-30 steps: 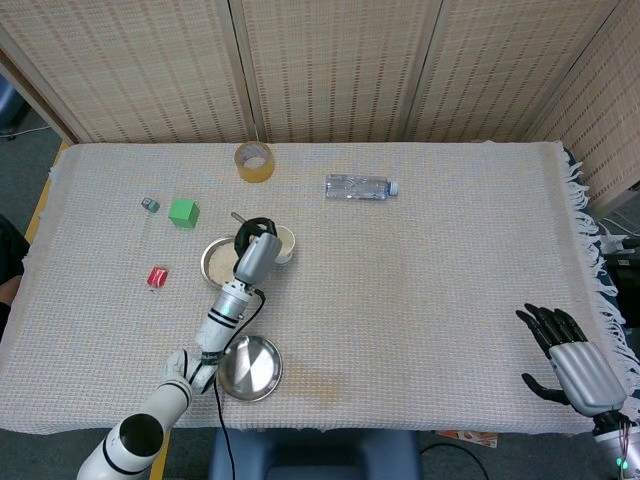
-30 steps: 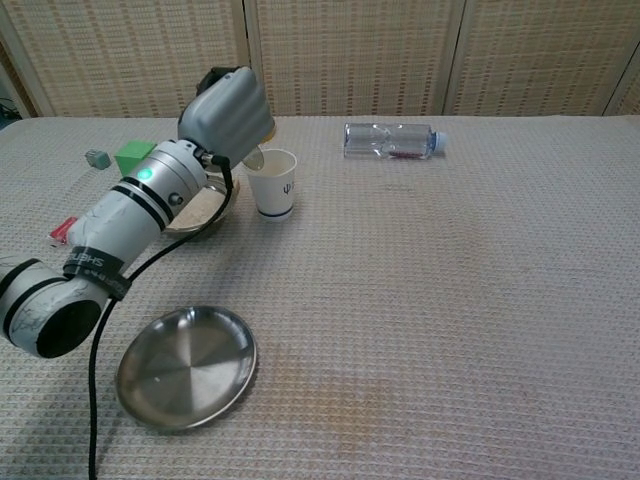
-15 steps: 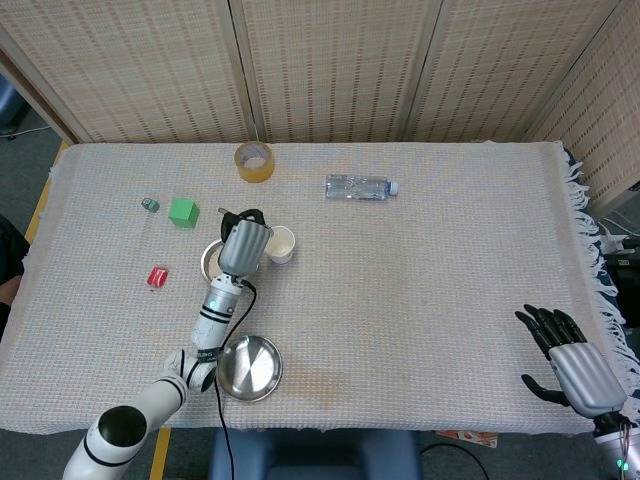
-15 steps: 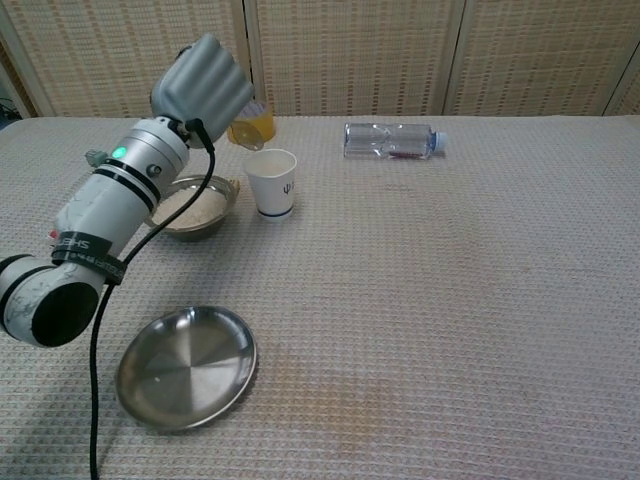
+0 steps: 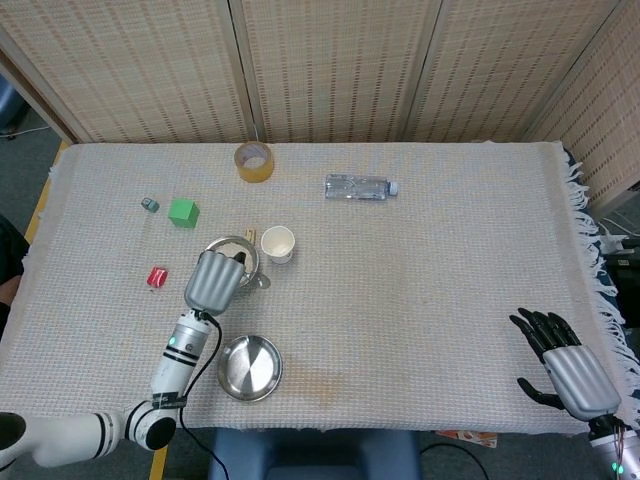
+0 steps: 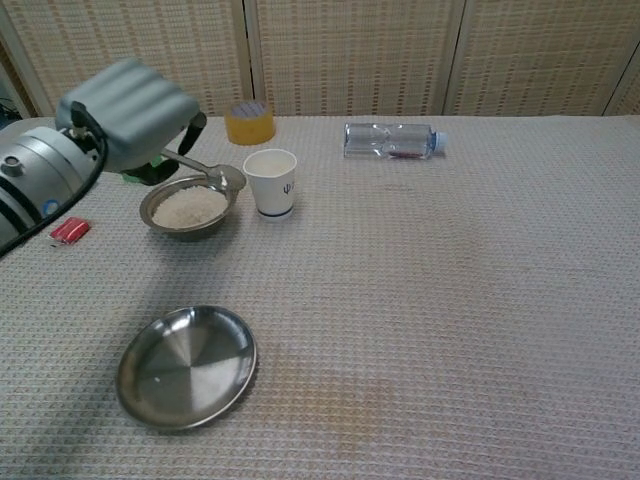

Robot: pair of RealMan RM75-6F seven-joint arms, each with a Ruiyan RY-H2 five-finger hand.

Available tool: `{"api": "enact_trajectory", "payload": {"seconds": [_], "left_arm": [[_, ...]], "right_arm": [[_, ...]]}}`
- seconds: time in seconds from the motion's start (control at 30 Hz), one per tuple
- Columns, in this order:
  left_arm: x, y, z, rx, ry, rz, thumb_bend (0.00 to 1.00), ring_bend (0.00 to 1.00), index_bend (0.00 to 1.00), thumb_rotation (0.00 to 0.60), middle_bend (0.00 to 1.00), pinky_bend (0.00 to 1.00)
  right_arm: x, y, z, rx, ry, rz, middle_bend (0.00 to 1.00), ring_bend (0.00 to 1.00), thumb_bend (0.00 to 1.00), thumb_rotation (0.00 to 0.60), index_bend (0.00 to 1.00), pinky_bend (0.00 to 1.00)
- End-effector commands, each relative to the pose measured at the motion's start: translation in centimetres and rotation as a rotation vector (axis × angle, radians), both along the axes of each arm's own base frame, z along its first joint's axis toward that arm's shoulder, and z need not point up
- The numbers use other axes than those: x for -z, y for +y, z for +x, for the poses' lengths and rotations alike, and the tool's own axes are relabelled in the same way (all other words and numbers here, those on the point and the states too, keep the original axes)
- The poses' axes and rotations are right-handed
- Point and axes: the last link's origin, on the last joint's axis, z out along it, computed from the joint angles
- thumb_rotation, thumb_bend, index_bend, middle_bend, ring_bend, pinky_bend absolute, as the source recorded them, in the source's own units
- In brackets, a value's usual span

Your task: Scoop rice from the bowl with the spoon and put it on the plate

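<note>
So the paper cup (image 6: 271, 182) sits right at the rice bowl's (image 6: 188, 210) 3 o'clock. Left hand (image 6: 130, 113) pinches the spoon (image 6: 203, 173), hiding its handle. Right hand (image 5: 566, 361) fingers spread, wrist cropped.

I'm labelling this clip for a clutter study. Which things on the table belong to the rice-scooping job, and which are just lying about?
Belong to the job:
spoon, held by the left hand
bowl of rice
plate

Lying about:
paper cup
water bottle
tape roll
green block
small red object
small grey object

Silver plate (image 6: 187, 366), white rice (image 6: 188, 207), green block (image 5: 183, 212)
</note>
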Motion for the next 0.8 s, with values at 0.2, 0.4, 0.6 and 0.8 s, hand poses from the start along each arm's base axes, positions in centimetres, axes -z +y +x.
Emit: {"api": "enact_trajectory", "payload": {"seconds": [0.2, 0.4, 0.6, 0.8], "left_arm": [[-0.8, -7.6, -7.1, -0.074, 0.078, -0.175, 0.39, 1.00, 0.67, 0.600, 1.00, 1.00], [1.5, -9.3, -7.6, -0.116, 0.053, -0.294, 0.39, 1.00, 0.67, 0.600, 1.00, 1.00], [2.7, -10.8, -6.2, -0.100, 0.061, -0.348, 0.39, 1.00, 0.66, 0.600, 1.00, 1.00], [3.9, -11.6, -5.3, -0.079, 0.070, -0.371, 0.39, 1.00, 0.66, 0.600, 1.00, 1.00]], "right_arm": [[0.3, 0.2, 0.2, -0.008, -0.002, 0.015, 0.00, 0.00, 0.19, 0.600, 0.00, 0.00], [0.3, 0.5, 0.4, -0.021, -0.008, 0.023, 0.00, 0.00, 0.19, 0.600, 0.00, 0.00], [0.4, 0.5, 0.4, -0.023, -0.011, 0.037, 0.00, 0.00, 0.19, 0.600, 0.00, 0.00], [0.3, 0.6, 0.4, -0.028, -0.014, 0.041, 0.00, 0.00, 0.19, 0.600, 0.00, 0.00]]}}
